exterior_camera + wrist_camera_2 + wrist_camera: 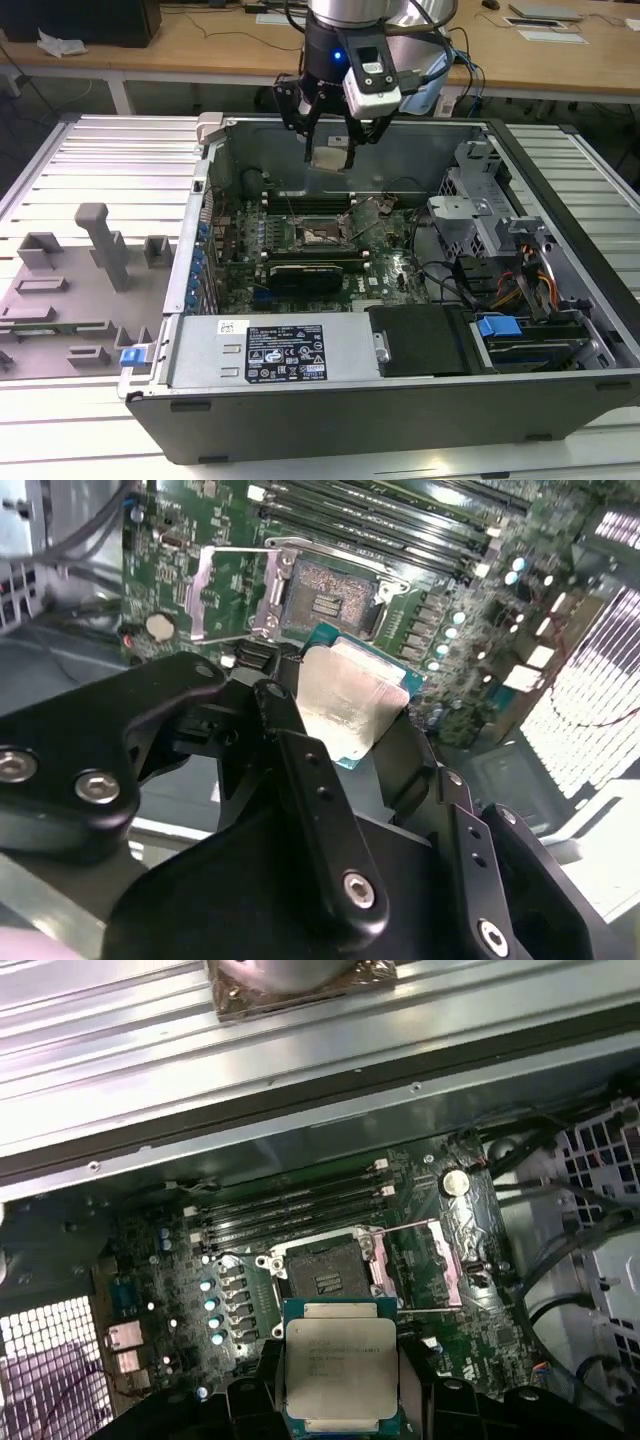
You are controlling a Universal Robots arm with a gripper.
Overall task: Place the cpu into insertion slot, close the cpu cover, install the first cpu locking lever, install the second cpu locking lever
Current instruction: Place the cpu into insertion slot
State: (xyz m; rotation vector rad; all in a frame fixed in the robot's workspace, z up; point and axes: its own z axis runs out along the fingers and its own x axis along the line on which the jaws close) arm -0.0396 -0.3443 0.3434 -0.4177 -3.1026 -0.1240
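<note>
Over the open grey metal computer case (400,420), my black gripper (331,150) pinches the small silver-topped square cpu (338,1360), clear of the dark-centred insertion slot (322,1278).

arm (345,10): silver-grey round wrist; black collar (325,50) with small blue light (340,56). camera box (372,85): white-grey, dark face. gripper (331,150): black jointed link fingers (300,770), matte; round silver screws (358,888) at pivots.
</note>
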